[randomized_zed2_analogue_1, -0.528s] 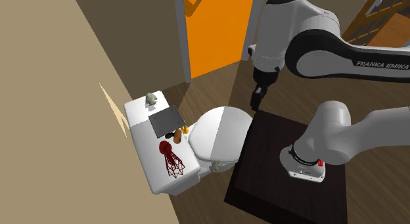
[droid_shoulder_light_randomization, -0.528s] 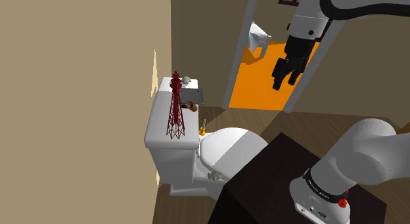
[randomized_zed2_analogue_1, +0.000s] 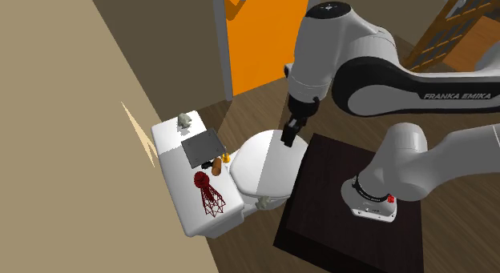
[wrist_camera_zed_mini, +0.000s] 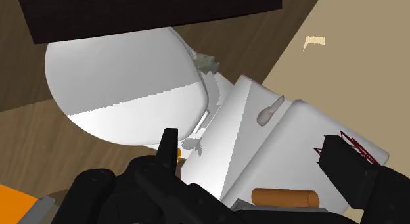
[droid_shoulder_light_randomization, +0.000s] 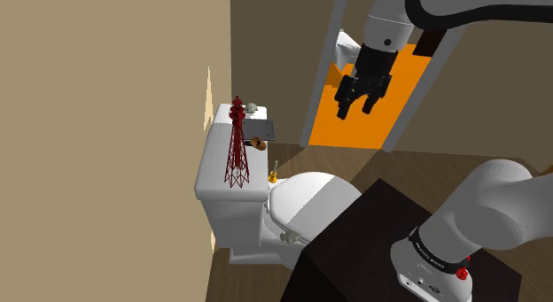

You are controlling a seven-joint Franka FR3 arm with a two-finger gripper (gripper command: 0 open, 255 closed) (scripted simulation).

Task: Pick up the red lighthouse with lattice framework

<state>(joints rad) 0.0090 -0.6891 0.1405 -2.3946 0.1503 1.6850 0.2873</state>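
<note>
Now the arm [randomized_zed2_analogue_1: 352, 47] has swung toward the shoulder view's left since half a second ago. The gripper [droid_shoulder_light_randomization: 354, 104] sits in front of the orange door [droid_shoulder_light_randomization: 394, 114]. In the second exterior view the gripper [randomized_zed2_analogue_1: 288, 134] has dropped from the stand's corner to hang over the far edge of the toilet lid [randomized_zed2_analogue_1: 268, 163]. Its fingers [wrist_camera_zed_mini: 169, 147] stand spread, nothing between them.

Surroundings:
- Tan wall [droid_shoulder_light_randomization: 106, 123] behind the toilet.
- Dark stand [droid_shoulder_light_randomization: 372, 229] beside the bowl.
- White tank [droid_shoulder_light_randomization: 213, 181] against the wall.
- On the tank top: a grey square [randomized_zed2_analogue_1: 200, 147], then a brown cylinder [randomized_zed2_analogue_1: 215, 163] lying flat, a small yellow piece [droid_shoulder_light_randomization: 273, 174] at the tank's edge, and a pale lump [randomized_zed2_analogue_1: 185, 118] at the far end.
- Cylinder and yellow piece lie between the grey square and the lighthouse, just beside it, on the gripper's side.

The lighthouse [droid_shoulder_light_randomization: 236, 145] is dark red open lattice. It stands at the end of the tank top nearest the shoulder camera, well apart from the gripper. Long axis upright, the wide splayed base down and the round cap up.
</note>
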